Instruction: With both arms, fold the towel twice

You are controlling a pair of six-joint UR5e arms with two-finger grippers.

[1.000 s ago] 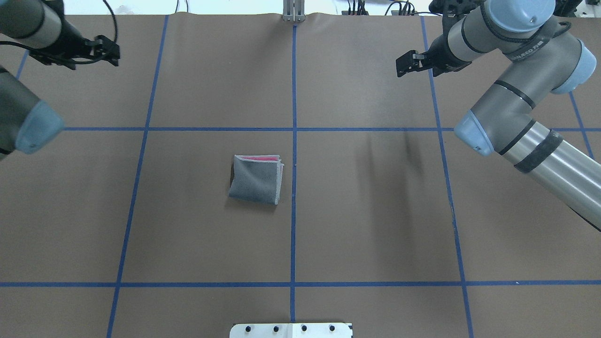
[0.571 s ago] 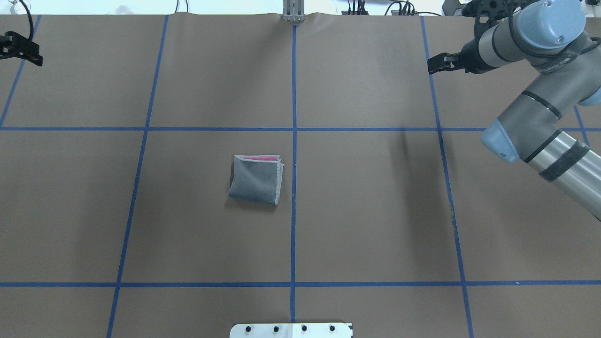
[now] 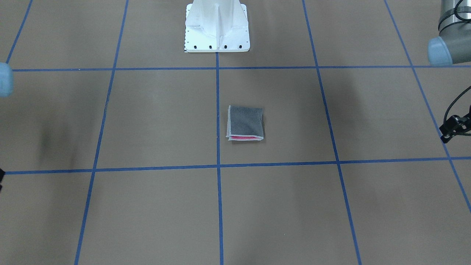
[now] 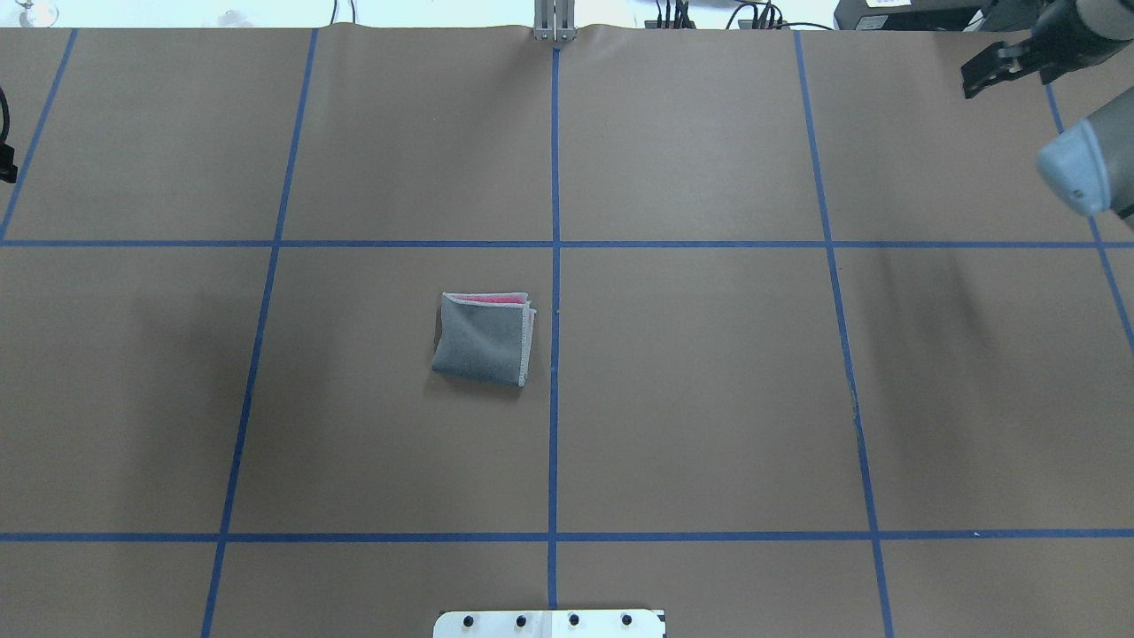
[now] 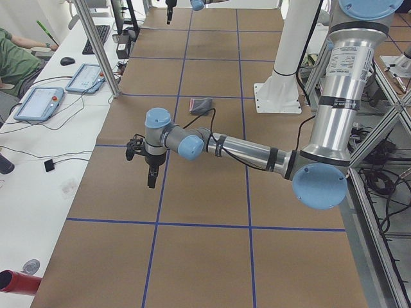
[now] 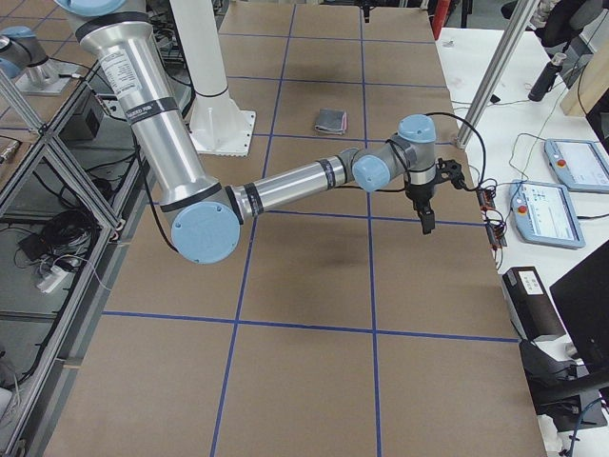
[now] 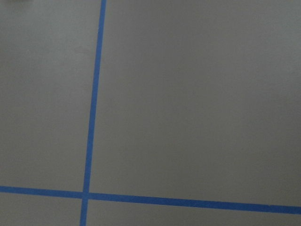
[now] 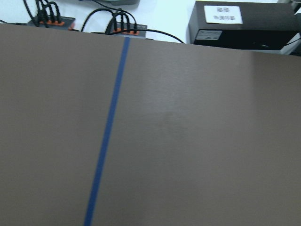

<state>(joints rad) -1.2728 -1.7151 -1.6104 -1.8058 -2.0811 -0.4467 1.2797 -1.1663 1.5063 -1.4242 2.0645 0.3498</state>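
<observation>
The towel [image 4: 485,339] lies folded into a small square on the table left of the centre line. Its dark grey face is up and a pink strip shows at its far edge. It also shows in the front-facing view [image 3: 245,123] and in the side views [image 5: 201,106] [image 6: 332,121]. My left gripper [image 3: 454,129] hangs over the table's left edge, far from the towel, and holds nothing. Its fingers are wide open. My right gripper [image 4: 979,75] is at the far right corner. It is also empty and wide open. Both wrist views show bare table, the right one also cables and a black box beyond its edge.
The white pedestal base [image 3: 217,27] stands at the robot's side of the table. Blue tape lines [image 4: 555,266] form a grid on the brown surface. Tablets and cables [image 5: 38,102] lie on white benches beyond the table's ends.
Both arms have swung outward and away from the middle. The left gripper is almost out of the overhead view and the right one has moved to the far right corner. The towel has not moved.
</observation>
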